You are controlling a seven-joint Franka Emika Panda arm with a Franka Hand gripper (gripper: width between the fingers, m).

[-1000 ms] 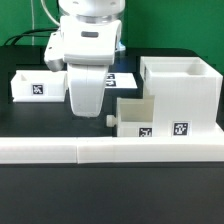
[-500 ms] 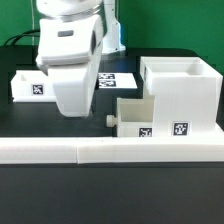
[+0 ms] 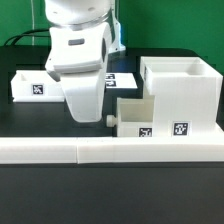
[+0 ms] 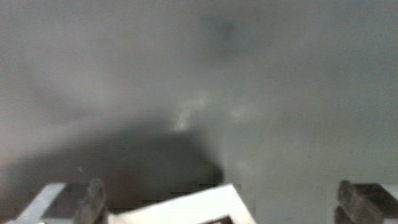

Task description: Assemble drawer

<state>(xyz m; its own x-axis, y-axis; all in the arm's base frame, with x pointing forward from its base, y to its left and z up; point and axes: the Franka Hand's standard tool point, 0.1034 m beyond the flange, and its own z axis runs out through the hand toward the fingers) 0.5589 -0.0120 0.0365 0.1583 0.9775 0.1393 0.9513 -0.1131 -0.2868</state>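
Note:
The tall white drawer casing (image 3: 182,92) stands at the exterior view's right. One knobbed tray (image 3: 134,116) sits against its lower left side, knob (image 3: 108,118) pointing left. The second tray (image 3: 32,86) lies at the far left. My gripper (image 3: 88,114) hangs between the two trays, close to the knob and just above the table. In the wrist view the gripper (image 4: 217,206) is open and empty, its fingers (image 4: 71,203) wide apart. A blurred white corner (image 4: 178,208) shows below them; I cannot tell which part it belongs to.
The long low white wall (image 3: 110,151) runs along the front. The marker board (image 3: 122,78) lies flat on the black table behind my gripper. Cables hang at the back left.
My gripper swung to the exterior view's left half a second ago and has come back right, near the tray's knob. The parts have not moved.

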